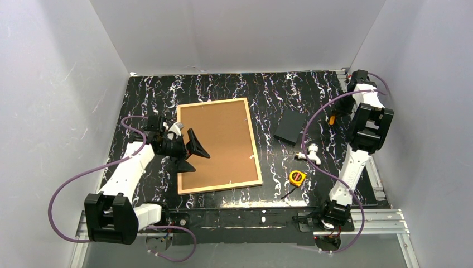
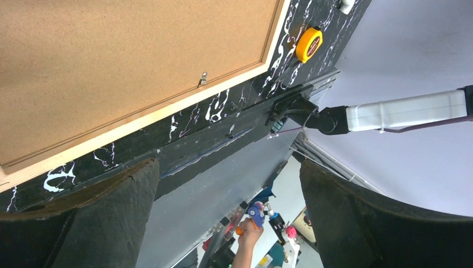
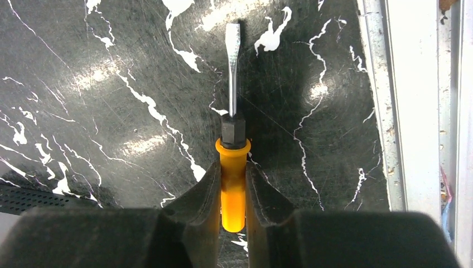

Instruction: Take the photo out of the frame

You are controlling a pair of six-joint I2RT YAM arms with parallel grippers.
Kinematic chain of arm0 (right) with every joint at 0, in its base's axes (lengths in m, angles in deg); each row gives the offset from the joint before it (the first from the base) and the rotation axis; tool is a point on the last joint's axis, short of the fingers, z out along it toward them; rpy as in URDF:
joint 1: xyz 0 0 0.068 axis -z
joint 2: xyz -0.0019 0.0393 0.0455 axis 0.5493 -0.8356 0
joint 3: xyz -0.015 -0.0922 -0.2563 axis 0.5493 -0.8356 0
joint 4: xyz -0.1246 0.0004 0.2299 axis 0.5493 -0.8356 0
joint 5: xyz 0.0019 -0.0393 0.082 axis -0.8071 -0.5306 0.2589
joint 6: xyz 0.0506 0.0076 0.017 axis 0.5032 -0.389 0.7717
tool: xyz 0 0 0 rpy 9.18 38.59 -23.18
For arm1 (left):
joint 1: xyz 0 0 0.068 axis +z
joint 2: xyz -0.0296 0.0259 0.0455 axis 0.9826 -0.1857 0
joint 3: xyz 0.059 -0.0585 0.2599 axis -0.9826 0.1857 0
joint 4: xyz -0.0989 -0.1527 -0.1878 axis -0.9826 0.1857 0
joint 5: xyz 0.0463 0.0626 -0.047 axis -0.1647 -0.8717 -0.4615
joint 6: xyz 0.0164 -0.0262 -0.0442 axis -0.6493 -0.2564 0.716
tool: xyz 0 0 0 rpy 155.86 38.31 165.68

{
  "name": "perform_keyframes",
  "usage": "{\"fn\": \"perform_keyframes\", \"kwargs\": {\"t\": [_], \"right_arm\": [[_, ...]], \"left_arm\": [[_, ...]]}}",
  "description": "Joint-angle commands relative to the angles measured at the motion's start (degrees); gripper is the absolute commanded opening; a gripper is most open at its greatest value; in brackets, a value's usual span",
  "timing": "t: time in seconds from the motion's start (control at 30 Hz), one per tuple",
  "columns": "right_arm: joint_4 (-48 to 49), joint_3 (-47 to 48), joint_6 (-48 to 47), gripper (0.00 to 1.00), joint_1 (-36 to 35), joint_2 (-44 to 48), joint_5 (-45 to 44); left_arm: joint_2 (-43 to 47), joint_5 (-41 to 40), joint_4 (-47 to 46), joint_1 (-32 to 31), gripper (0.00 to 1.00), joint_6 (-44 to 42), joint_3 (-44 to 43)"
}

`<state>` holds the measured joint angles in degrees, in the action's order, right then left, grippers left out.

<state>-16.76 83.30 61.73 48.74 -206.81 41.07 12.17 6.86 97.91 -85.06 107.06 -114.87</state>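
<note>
The frame (image 1: 256, 152), thin light-orange wood, lies face down in the middle of the table. The photo's brown backing board (image 1: 218, 142) faces up inside it, and the printed side is hidden. My left gripper (image 1: 196, 159) hovers over the frame's left edge, open and with nothing between its fingers. In the left wrist view the frame's strip (image 2: 167, 110) runs above the wide-apart jaws of that gripper (image 2: 227, 167). Far right, my right gripper (image 3: 232, 170) is shut on the orange handle of a flat-blade screwdriver (image 3: 233, 148), its blade pointing away low over the table.
A small black rectangle (image 1: 291, 129), a white part (image 1: 311, 152) and a yellow tape measure (image 1: 297, 178) lie right of the frame. A metal hanger clip (image 2: 203, 79) sits on the backing. A metal rail (image 3: 410, 111) borders the table's right edge. Grey walls enclose three sides.
</note>
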Motion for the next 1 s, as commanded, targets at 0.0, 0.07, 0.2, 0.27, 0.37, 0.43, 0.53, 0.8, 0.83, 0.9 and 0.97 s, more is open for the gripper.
{"fn": "perform_keyframes", "kwargs": {"t": [0.0,0.07,0.2,0.27,0.37,0.43,0.53,0.8,0.83,0.9,0.97], "right_arm": [[-2.9,0.8,0.6,0.08,0.1,0.8,1.2],[-4.6,2.1,1.4,0.01,-0.1,2.2,1.1],[-3.0,-1.3,4.7,0.01,-1.3,10.4,2.8],[-1.8,-4.9,6.6,0.01,-2.5,16.1,3.9],[2.0,-16.0,9.4,0.01,-5.4,26.8,6.5],[5.3,-24.6,10.8,0.01,-8.8,34.5,8.0],[10.6,-36.9,12.9,0.01,-14.8,46.2,11.4],[26.0,-62.2,24.2,0.01,-37.9,66.3,17.5],[28.9,-65.2,26.7,0.01,-40.7,67.8,18.1],[32.8,-69.1,29.9,0.01,-47.4,69.7,18.3],[35.7,-72.2,32.9,0.01,-53.2,70.9,16.5]], "left_arm": [[1.1,1.1,4.1,-0.1,0.98,-0.9,1.6],[1.0,0.9,4.1,-0.1,0.98,-1.1,1.7],[0.8,0.7,4.0,-0.1,0.98,-1.4,2.0],[0.8,0.8,4.1,-0.1,0.98,-1.6,2.2],[1.5,1.3,4.1,-0.7,0.98,-1.5,3.0],[2.7,1.9,4.1,-1.3,0.98,-0.4,3.7],[5.1,4.0,2.1,-3.1,0.98,4.6,5.8],[13.1,-1.2,-13.1,-17.5,0.98,22.1,13.0],[14.2,-2.4,-16.8,-19.2,0.98,25.6,14.8],[16.1,-5.2,-24.6,-21.6,0.96,30.7,19.0],[16.8,-7.4,-32.0,-23.5,0.92,35.7,23.0]]}}
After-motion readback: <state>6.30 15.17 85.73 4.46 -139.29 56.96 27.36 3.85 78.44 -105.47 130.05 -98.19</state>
